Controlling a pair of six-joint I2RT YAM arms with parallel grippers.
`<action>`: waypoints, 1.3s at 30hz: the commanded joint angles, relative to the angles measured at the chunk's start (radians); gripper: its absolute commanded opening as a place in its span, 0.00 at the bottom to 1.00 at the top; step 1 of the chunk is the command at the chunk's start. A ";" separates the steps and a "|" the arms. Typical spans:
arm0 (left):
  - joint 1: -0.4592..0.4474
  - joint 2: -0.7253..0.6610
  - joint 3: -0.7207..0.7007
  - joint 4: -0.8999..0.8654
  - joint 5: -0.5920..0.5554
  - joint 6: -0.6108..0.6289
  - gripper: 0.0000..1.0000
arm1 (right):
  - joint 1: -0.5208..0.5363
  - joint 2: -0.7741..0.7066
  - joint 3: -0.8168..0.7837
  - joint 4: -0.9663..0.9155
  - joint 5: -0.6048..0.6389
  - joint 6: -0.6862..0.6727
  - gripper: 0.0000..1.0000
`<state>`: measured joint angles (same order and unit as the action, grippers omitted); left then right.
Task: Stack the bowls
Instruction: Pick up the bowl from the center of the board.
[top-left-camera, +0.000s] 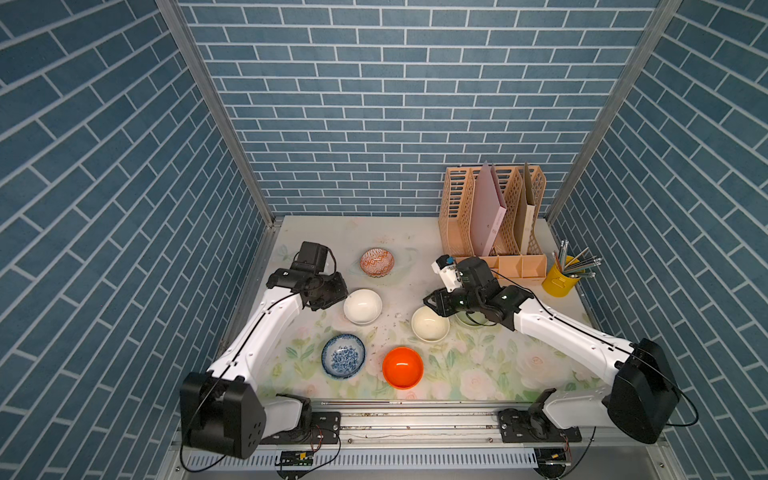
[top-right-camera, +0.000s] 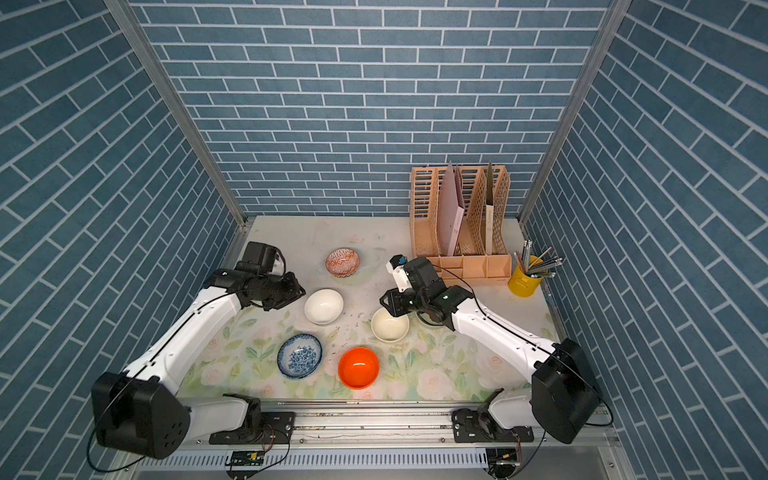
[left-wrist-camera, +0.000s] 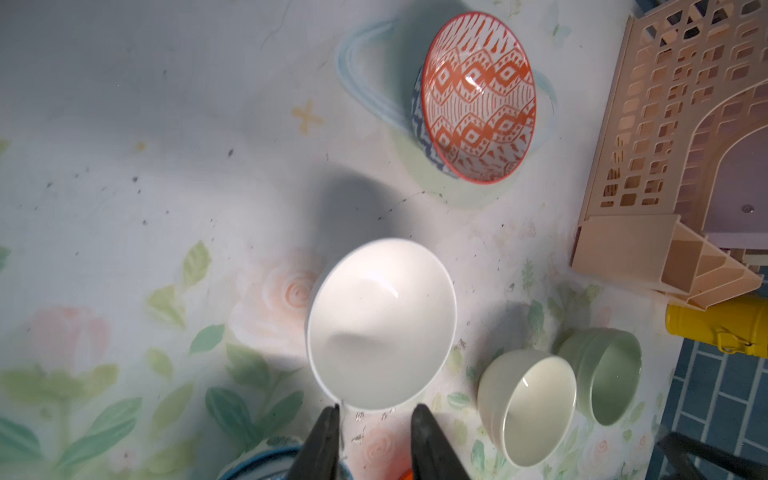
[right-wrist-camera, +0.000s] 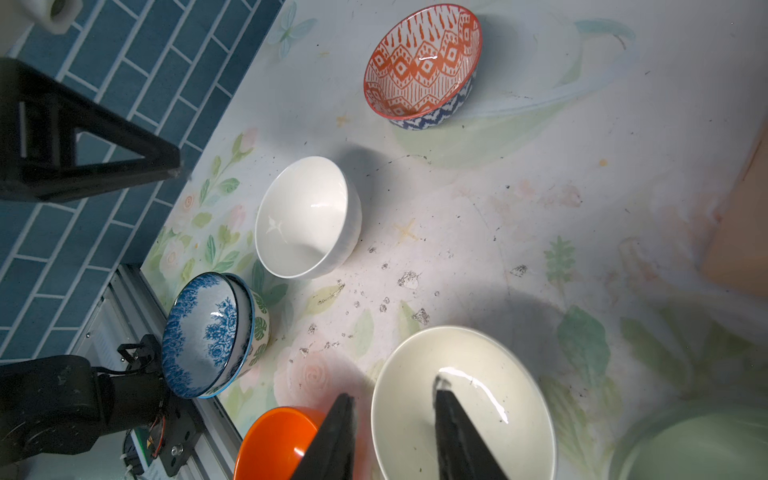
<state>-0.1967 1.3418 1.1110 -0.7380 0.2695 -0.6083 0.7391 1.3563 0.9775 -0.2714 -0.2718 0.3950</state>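
With the right jaws part open well above the rim of the cream bowl (right-wrist-camera: 511, 374), which sits upright on the bench (top-left-camera: 415, 249) just beside the pale green bowl (left-wrist-camera: 611, 374), I reckon they should pinch the wall squarely, then lift straight up before nesting it.

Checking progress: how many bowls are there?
7: red-patterned bowl rear, white bowl left, cream bowl centre, green bowl beneath right arm, blue floral bowl inside leaf-print bowl, orange bowl front.
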 joint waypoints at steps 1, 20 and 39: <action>0.003 0.090 0.064 0.097 -0.010 0.022 0.33 | -0.002 -0.020 0.031 -0.033 0.042 -0.003 0.36; -0.007 0.563 0.373 0.221 -0.015 0.059 0.31 | -0.001 -0.051 0.027 -0.058 0.052 0.024 0.36; -0.018 0.743 0.506 0.174 -0.055 0.072 0.25 | -0.001 -0.057 0.024 -0.068 0.049 0.017 0.36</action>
<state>-0.2089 2.0708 1.5944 -0.5415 0.2306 -0.5495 0.7391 1.3163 0.9810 -0.3237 -0.2310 0.4068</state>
